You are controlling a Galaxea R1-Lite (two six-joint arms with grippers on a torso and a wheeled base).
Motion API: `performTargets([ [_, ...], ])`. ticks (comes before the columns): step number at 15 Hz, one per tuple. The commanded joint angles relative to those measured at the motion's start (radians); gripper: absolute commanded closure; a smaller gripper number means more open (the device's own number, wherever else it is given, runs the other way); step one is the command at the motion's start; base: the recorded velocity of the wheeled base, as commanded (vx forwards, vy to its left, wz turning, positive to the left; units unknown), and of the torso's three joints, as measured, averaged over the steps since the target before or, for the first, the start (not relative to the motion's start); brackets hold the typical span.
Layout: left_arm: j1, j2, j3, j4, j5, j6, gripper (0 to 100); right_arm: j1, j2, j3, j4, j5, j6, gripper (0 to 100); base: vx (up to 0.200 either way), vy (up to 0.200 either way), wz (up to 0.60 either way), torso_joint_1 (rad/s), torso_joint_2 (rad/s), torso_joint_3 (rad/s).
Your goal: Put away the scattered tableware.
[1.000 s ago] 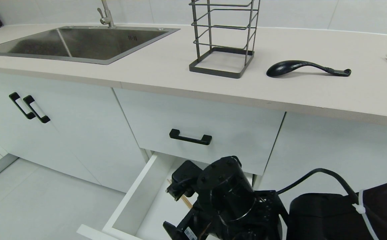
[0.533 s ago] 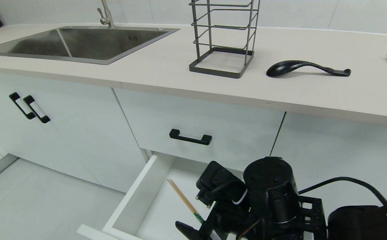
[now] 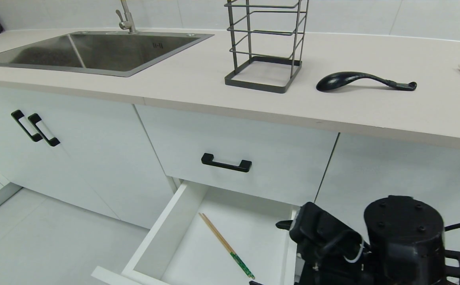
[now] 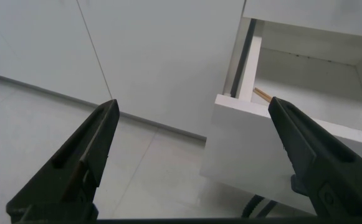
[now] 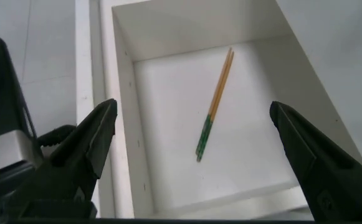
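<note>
Nothing readable was spotted, tbh. A tiny dark mark point(image 3: 157, 44) was stamped on the sink's point(image 3: 95, 71) inner wall, but it couldn't be made out. Same for the green-patterned ends of the chopsticks point(image 3: 226, 245).

On the worktop point(image 3: 174, 87), the sink point(image 3: 115, 51) sits at the left, the wire rack point(image 3: 253, 85) in the middle, and the ladle point(image 3: 356, 81) just right of it. Below the rack, 1 open drawer point(image 3: 162, 237) under a shut drawer point(image 3: 253, 138) holds 2 chopsticks point(image 3: 226, 245) lying together.
</note>
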Motion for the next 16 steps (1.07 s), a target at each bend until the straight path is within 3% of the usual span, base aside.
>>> performTargets([
  [1,0.001,0.000,0.000,0.000,0.000,0.000,0,-0.086,-0.108,0.102,0.000,0.018,0.000,0,0.000,0.000,0.00,0.000,0.00,0.000],
  [5,0.001,0.000,0.000,0.000,0.000,0.000,0,-0.128,-0.126,0.131,0.008,0.041,0.002,0,0.000,0.000,0.00,0.000,0.00,0.000],
  [9,0.001,0.000,0.000,0.001,0.000,0.000,0,-0.057,-0.062,0.143,0.023,0.032,0.000,0,0.000,0.000,0.00,0.000,0.00,0.000],
  [16,0.001,0.000,0.000,0.000,0.000,0.000,0,-0.051,-0.007,0.145,0.020,0.032,-0.072,0,0.000,0.000,0.00,0.000,0.00,0.000],
])
